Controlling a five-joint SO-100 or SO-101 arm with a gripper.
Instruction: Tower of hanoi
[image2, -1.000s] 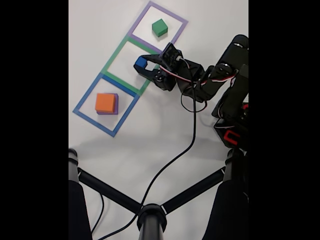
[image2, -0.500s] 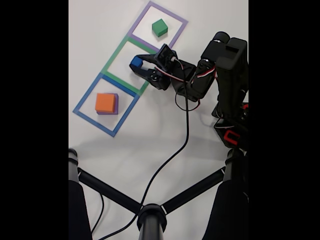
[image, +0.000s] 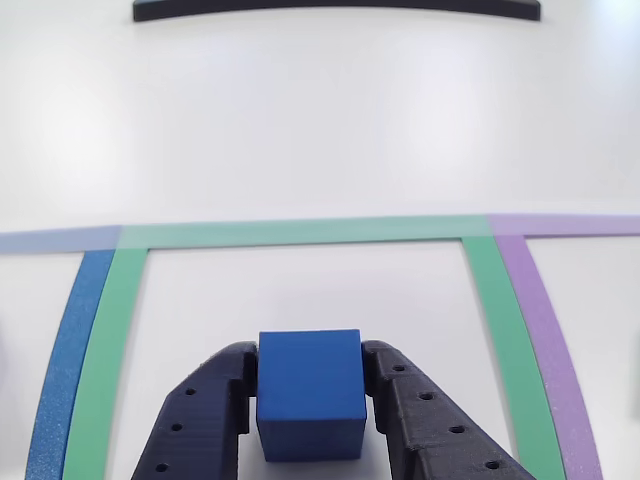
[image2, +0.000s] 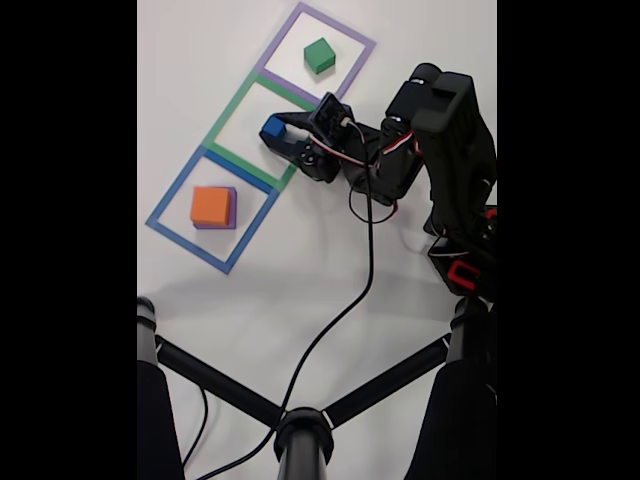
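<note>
My gripper (image: 310, 395) (image2: 271, 129) is shut on the small blue cube (image: 310, 393) (image2: 271, 126), holding it over the inside of the green tape square (image: 300, 232) (image2: 226, 106). In the fixed view the green block (image2: 319, 55) sits alone in the purple tape square (image2: 362, 42) at the top. The salmon-orange block (image2: 211, 205) lies on the purple block (image2: 232, 208), of which a thin edge shows, inside the blue tape square (image2: 170, 195). I cannot tell whether the blue cube touches the table.
A black bar (image: 335, 10) lies at the far edge of the white table in the other view. In the fixed view the arm's cable (image2: 350, 300) trails down across the table, and a black tripod-like stand (image2: 300, 425) fills the bottom.
The gripper with the blue cube has moved left, further into the green tape square, and the arm has swung in behind it. The other blocks have not moved.
</note>
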